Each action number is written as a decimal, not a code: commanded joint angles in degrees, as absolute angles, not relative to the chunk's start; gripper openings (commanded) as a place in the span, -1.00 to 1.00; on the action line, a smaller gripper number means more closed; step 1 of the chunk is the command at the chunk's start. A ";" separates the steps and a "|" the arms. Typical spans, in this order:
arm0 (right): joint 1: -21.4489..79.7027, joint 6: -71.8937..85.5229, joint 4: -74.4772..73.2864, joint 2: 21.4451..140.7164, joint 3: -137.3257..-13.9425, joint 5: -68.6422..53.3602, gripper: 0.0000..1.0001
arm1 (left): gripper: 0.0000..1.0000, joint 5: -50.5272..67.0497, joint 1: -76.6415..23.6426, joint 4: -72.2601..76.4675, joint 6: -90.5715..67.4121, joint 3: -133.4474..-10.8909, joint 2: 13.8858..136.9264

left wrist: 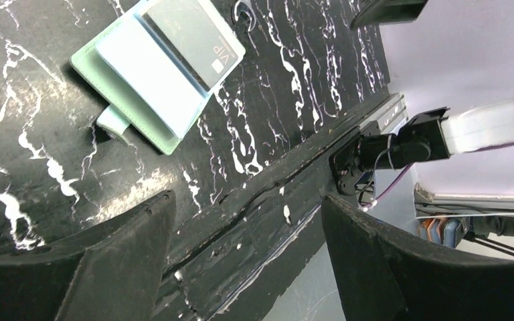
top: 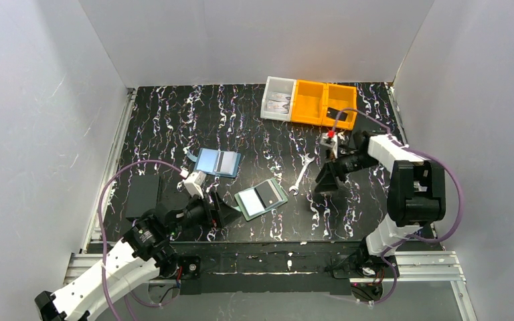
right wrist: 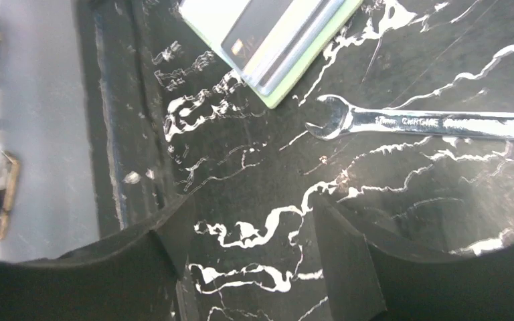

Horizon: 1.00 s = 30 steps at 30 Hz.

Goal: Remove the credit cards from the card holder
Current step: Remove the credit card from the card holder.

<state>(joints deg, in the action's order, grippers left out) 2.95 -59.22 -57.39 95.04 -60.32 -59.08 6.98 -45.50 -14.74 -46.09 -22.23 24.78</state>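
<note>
On the desk (top: 174, 120), the card holder (left wrist: 88, 67) lies open.
Sage-green, pale and dark cards (left wrist: 187, 40) tucked inside; left hand (top: 229, 212) and right hand (top: 326, 186) gape empty.

The left arm (top: 110, 267) reaches in low from the near-left corner of the tabletop (top: 174, 114), its left gripper (top: 231, 211) spread wide, holding nothing. The right arm (top: 389, 152) bends over the right side. Its right gripper (top: 326, 188) points mostly left with jaws apart and empty.
</note>
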 commanded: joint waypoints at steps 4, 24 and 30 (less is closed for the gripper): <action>24.01 -26.55 -29.23 89.53 -61.20 -38.37 0.50 | 0.50 6.49 -45.25 6.89 -48.71 -20.71 37.39; 32.75 8.15 -6.40 95.59 -59.38 -35.83 0.05 | 0.23 2.10 -45.21 29.64 -54.53 -23.57 65.53; 32.40 9.53 -6.37 97.19 -58.77 -37.26 -0.03 | -0.03 -1.37 -45.25 32.17 -55.14 -22.26 70.09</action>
